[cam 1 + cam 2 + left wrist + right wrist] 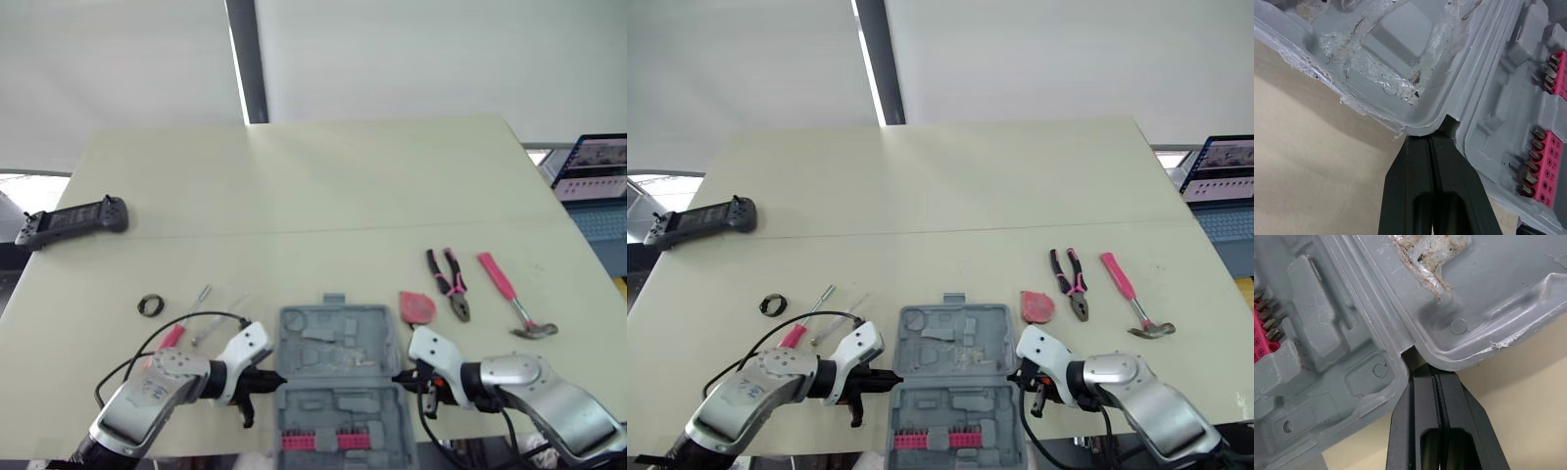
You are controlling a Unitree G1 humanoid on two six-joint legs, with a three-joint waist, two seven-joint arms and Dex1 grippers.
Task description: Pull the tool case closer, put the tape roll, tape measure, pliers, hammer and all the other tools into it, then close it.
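The grey tool case (338,377) lies open near the table's front edge, with a pink strip of bits (323,442) in its near half. My left gripper (266,377) is shut, its tips pressed into the hinge notch on the case's left side (1432,134). On the right side, my right gripper (400,377) is shut against the hinge notch (1435,373). A black tape roll (149,305) and screwdrivers (201,302) lie left of the case. The red tape measure (417,307), pliers (449,282) and pink-handled hammer (514,296) lie to its right.
A black handheld controller (73,221) rests at the table's far left edge. A laptop (593,168) stands beyond the right edge. A black cable (186,321) loops over my left arm near a pink-handled screwdriver (171,336).
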